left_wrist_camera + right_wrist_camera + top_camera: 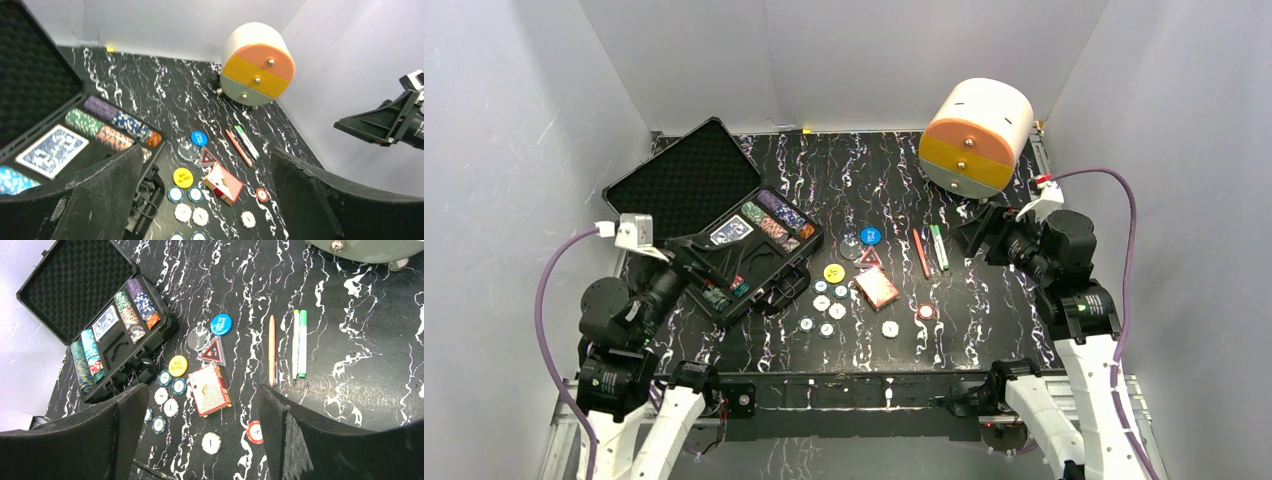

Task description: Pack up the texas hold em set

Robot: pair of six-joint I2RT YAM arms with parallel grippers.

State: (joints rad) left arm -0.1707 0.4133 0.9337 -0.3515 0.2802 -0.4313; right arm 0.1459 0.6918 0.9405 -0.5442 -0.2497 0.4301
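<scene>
Left tool (704,265), apart, hovers over the case (682,180); right tool (969,237), apart, stands well off the deck (876,288).

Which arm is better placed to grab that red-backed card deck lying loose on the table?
Right, probably: the right pincer, open, hangs nearer the red-backed card deck. The left pincer hovers over the black hard case.

An open case (774,281) sits at the left of the bench (984,300), its lid (686,178) leaning back behind it and chip rows (776,220) inside. Just right of the case lie loose chips (837,311), with a deck (876,287) among them. Further right lie pens (938,247), and a cylinder (976,135) stands behind them.
</scene>
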